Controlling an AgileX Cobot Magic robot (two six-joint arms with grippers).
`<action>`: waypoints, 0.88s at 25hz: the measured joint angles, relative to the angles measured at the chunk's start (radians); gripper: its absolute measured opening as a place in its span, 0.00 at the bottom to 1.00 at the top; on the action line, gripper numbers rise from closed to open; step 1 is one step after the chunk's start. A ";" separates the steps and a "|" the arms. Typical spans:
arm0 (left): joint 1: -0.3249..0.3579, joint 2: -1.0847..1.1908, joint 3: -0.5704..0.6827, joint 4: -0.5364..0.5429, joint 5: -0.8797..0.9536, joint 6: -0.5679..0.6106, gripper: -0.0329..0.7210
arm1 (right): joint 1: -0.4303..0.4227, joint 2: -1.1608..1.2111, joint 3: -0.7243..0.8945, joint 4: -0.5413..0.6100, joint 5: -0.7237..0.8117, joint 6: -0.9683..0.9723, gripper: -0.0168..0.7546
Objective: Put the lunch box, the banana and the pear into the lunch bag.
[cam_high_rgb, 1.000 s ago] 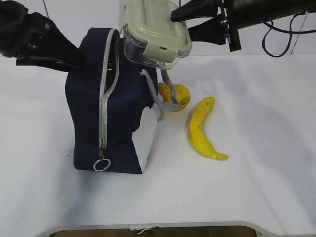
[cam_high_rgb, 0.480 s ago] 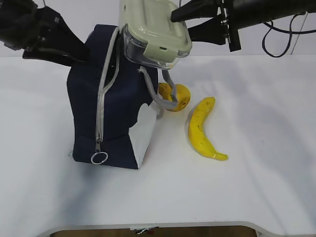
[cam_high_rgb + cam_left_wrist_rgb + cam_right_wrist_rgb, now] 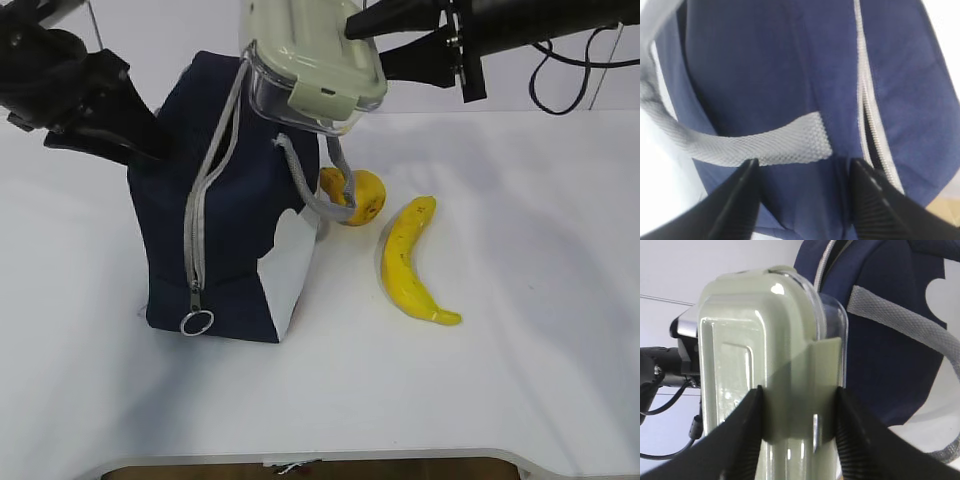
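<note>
The navy lunch bag point(image 3: 245, 235) stands left of centre, its grey zipper point(image 3: 197, 225) parted at the top. My left gripper point(image 3: 143, 140) is at the bag's upper left side, closing on a fold of its fabric point(image 3: 800, 175), just below a grey handle point(image 3: 765, 145). My right gripper point(image 3: 368, 45) is shut on the lunch box point(image 3: 310, 70), whose sage-green lid point(image 3: 765, 350) fills the right wrist view. The box hangs tilted right over the bag's top. The pear point(image 3: 362, 195) lies behind the bag's other handle point(image 3: 310, 195). The banana point(image 3: 408, 262) lies on the table to the right.
Everything sits on a white table point(image 3: 520, 350); its front edge runs along the bottom of the exterior view. A ring pull point(image 3: 197, 322) hangs low on the bag's front. Black cables point(image 3: 560, 85) trail behind the right arm.
My left gripper has drawn the bag's lower part leftward, leaning the bag and shifting the zipper and ring pull left. The lunch box has stayed at about the same height.
</note>
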 joint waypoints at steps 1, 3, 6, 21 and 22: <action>0.000 0.001 0.000 0.000 0.010 0.000 0.43 | 0.002 0.000 0.000 0.007 -0.002 0.000 0.46; 0.000 0.001 0.000 -0.006 0.026 0.002 0.28 | 0.008 0.000 0.000 0.019 -0.002 0.000 0.46; 0.000 0.001 -0.002 -0.022 0.055 0.013 0.08 | 0.021 0.000 0.000 0.027 -0.002 0.000 0.46; 0.000 -0.020 -0.074 -0.053 0.123 0.019 0.04 | 0.049 0.000 -0.002 -0.163 -0.082 0.007 0.46; 0.000 -0.022 -0.074 -0.056 0.123 0.019 0.04 | 0.049 0.000 -0.002 -0.204 -0.092 0.021 0.46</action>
